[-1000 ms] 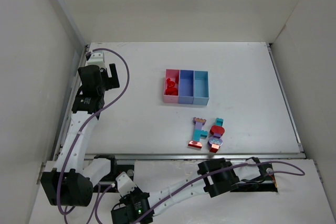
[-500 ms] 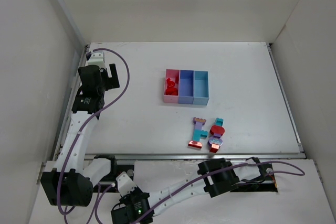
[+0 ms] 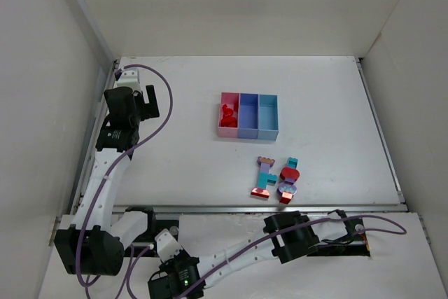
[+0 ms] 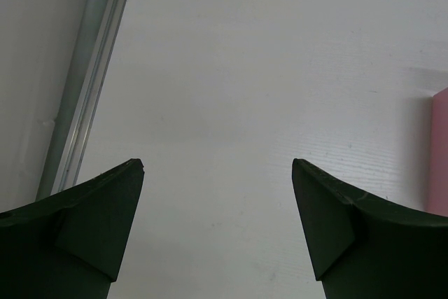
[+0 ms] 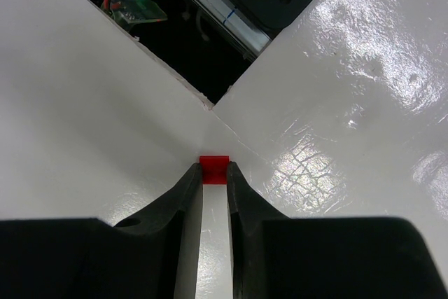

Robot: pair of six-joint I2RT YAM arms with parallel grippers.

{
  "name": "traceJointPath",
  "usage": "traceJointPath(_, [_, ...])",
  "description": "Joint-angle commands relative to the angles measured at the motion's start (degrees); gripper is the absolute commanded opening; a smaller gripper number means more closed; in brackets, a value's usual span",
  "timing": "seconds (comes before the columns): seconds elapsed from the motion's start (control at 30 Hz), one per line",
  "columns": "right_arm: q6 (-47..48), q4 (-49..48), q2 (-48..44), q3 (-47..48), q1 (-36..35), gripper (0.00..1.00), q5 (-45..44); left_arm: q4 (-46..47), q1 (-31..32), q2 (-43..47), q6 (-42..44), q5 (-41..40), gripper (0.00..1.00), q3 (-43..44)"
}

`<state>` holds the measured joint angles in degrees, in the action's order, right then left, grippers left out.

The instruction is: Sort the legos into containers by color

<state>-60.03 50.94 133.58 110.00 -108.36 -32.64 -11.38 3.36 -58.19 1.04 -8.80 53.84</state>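
The three joined bins stand mid-table: pink (image 3: 219, 113), purple-blue (image 3: 248, 133) and light blue (image 3: 268, 133). Red legos (image 3: 227, 113) lie in the pink bin. Two multicolour lego clumps lie near the front edge, one lavender, teal and red (image 3: 264, 176), the other teal, red and lavender (image 3: 288, 180). My left gripper (image 3: 143, 99) is open and empty over bare table at the far left (image 4: 217, 166). My right gripper (image 5: 214, 173) is shut on a small red brick (image 5: 214, 166). In the top view its fingers are hidden under the arm (image 3: 290, 236) by the near edge.
A metal rail (image 4: 84, 110) runs along the table's left edge beside the left gripper. The pink bin's edge (image 4: 441, 152) shows at the right of the left wrist view. A dark gap with wiring (image 5: 182, 40) lies beyond the right gripper.
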Motion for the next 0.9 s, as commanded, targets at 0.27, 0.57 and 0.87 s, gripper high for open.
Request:
traceJointPath(0.27, [-0.7,3.12,-2.62,2.41,0.34,0.0,-2.07,2.24,-0.19,1.68,0.37,0.36,0.85,-0.49])
traceJointPath(0.57, [-1.76,4.79,-2.62,2.94,-0.18,0.0,-2.6,2.24,-0.19,1.68,0.37,0.36,0.85,-0.49])
traceJointPath(0.87, [-1.76,5.31,-3.15,3.47,-0.19,0.0,-3.66,2.24,-0.19,1.68,0.37,0.36,0.85,-0.49])
